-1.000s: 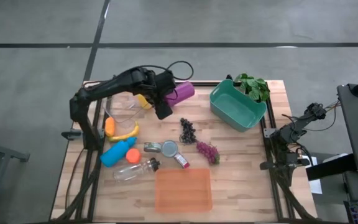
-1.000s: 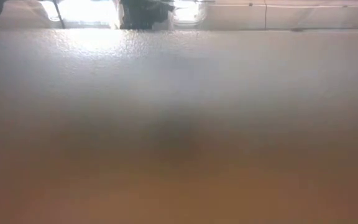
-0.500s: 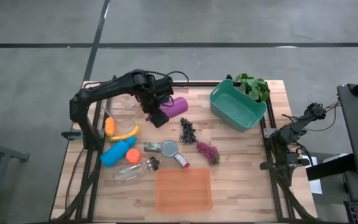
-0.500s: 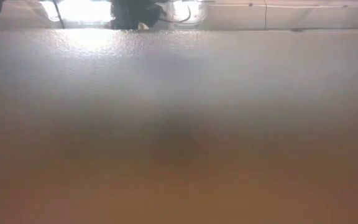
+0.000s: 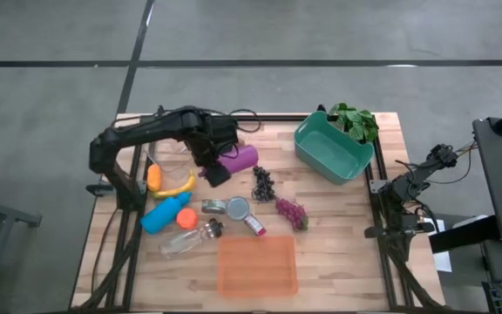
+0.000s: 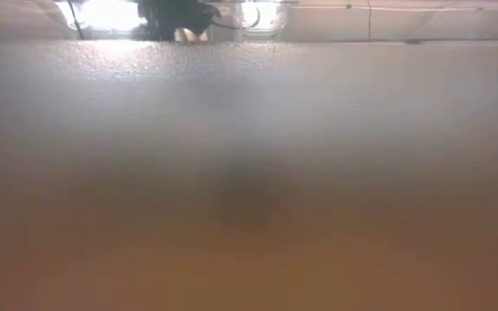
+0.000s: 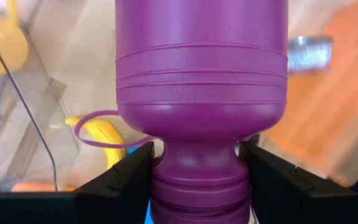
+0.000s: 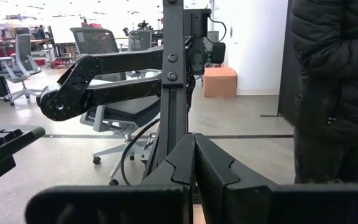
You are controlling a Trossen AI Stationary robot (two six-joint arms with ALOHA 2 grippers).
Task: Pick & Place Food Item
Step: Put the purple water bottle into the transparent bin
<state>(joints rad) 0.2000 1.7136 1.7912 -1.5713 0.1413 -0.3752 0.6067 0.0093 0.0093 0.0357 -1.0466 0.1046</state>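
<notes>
- The left gripper is carrying the purple bottle across the table; over the last second it has moved a little from the far edge toward the near side, slightly left and nearer the banana.
- That suggests the bottle is being carried to a set-down spot and is not yet released; it is hanging over the wood beside the dark grapes.
- The left fingers are pinching the bottle's neck, one on each side.
- The bottle's long axis is lying roughly level, neck end in the gripper, base pointing away toward the bin side.
- The right gripper is resting off the table's right edge, fingers pressed together, holding nothing.
</notes>
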